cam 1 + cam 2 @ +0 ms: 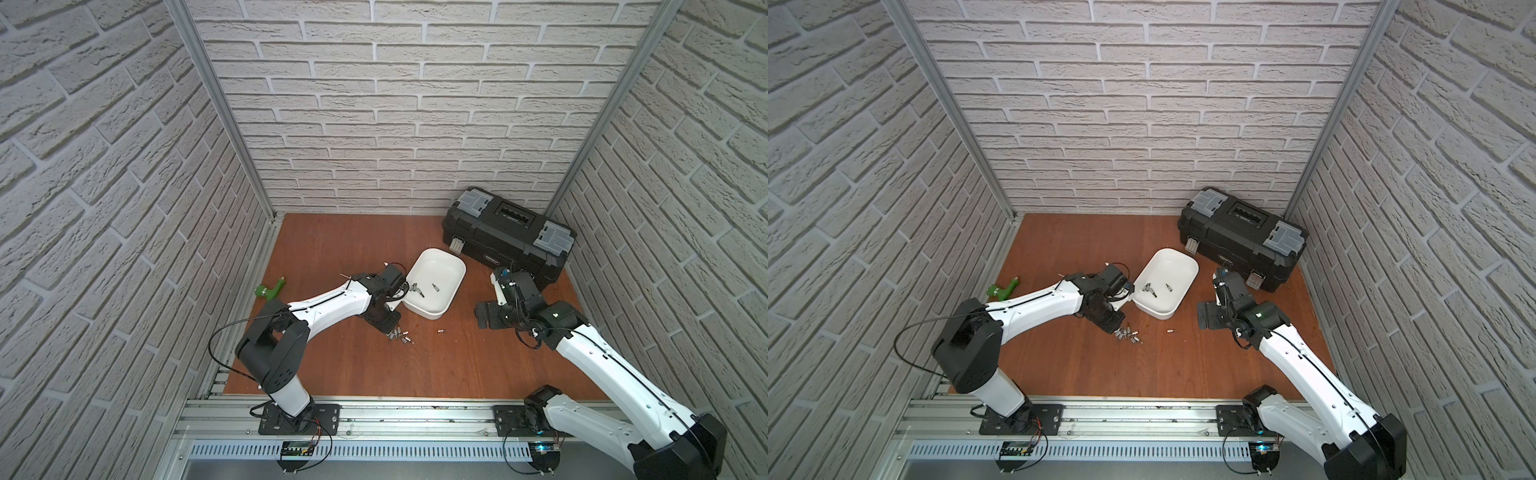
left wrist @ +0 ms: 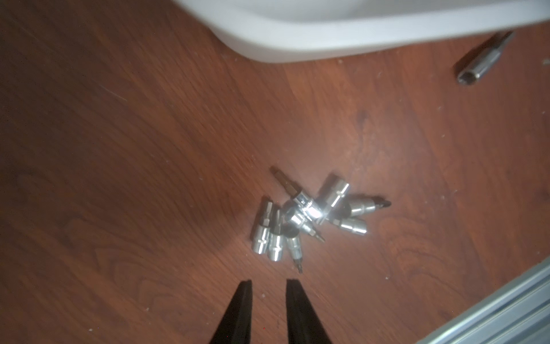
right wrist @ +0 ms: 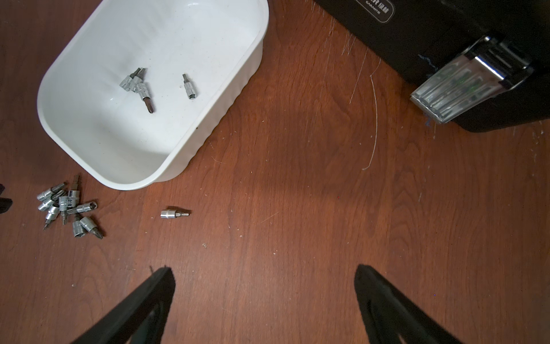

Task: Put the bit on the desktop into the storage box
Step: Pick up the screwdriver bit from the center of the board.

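Over on the far left lies a green fitting [image 1: 270,289], no concern of mine; next comes the left gripper [image 2: 269,283], its jaws only a narrow gap apart with nothing between them, poised just beside the pile of bits [image 2: 306,217] on the desktop [image 2: 119,149]; these are short chrome sockets with dark driver tips, lying crossed and touching; I judge them light, rigid and slick, apt to roll or squirt free, so I would pinch an outer one across its wider chrome collar; just right and beyond sits the white storage box [image 3: 89,155], holding a few stored bits [image 3: 140,86]; near it a lone bit [image 3: 175,213] lies apart, the easier pick; the right gripper [image 3: 265,277] hangs spread wide and empty; far right stands the black toolbox [image 1: 507,237].
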{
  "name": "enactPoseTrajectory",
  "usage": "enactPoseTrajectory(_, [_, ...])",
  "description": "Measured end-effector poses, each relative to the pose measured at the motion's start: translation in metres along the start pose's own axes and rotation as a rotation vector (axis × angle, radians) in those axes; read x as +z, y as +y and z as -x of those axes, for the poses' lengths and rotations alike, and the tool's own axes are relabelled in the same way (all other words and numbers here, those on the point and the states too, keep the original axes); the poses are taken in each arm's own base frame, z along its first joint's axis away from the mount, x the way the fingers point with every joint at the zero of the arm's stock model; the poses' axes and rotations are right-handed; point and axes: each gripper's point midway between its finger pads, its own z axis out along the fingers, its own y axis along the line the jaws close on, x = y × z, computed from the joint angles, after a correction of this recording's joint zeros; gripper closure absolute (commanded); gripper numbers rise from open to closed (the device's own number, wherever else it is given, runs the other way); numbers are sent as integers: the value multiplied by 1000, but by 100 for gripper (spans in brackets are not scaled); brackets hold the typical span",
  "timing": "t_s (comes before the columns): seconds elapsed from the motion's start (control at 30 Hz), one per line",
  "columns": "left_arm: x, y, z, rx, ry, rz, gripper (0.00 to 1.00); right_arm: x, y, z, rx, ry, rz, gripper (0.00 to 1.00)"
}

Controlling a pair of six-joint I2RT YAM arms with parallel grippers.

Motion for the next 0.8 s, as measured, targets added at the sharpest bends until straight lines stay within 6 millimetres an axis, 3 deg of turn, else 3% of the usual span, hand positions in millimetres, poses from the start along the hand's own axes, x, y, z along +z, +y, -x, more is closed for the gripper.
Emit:
enactPoseTrajectory(0.53, [16, 1, -1, 4, -29, -1, 83, 1, -1, -3, 6, 5, -1, 1])
enactPoseTrajectory(0.8, [21, 4, 3, 10, -57, 19, 80, 1, -1, -3, 7, 5, -1, 1])
